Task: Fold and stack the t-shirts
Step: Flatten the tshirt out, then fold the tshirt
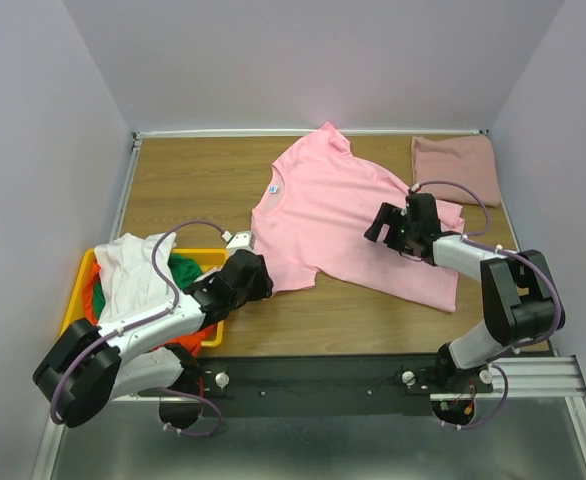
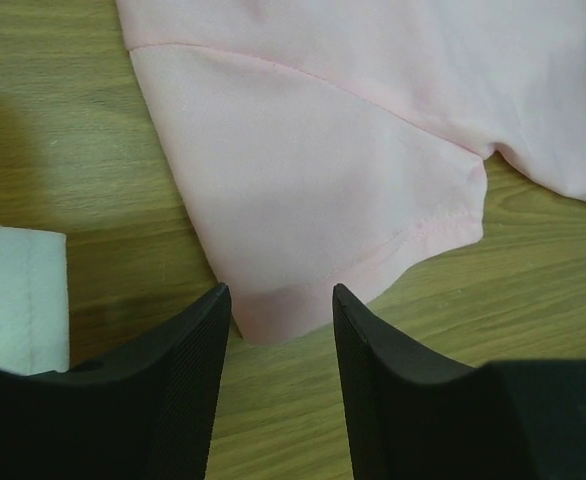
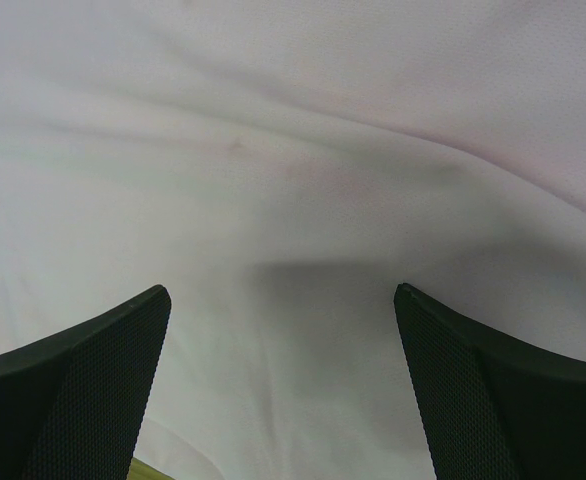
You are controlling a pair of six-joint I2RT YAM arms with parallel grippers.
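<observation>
Just ahead, a sleeve corner (image 2: 273,315) of the bright pink cotton t-shirt (image 1: 343,215) lies between my half-apart left fingers (image 2: 173,390), my right fingers (image 3: 83,390) spread wide over its body.

Left of the pink t-shirt (image 1: 343,210) the table (image 1: 188,180) shows bare wood, with room to pass. Further left and nearer, the yellow bin (image 1: 75,295) blocks. Just beside its far right hem corner lies the folded rose t-shirt (image 1: 455,165).

Five t-shirts (image 1: 338,205), one yellow bin (image 1: 205,257), two arms (image 1: 123,335), one table (image 1: 188,175)
</observation>
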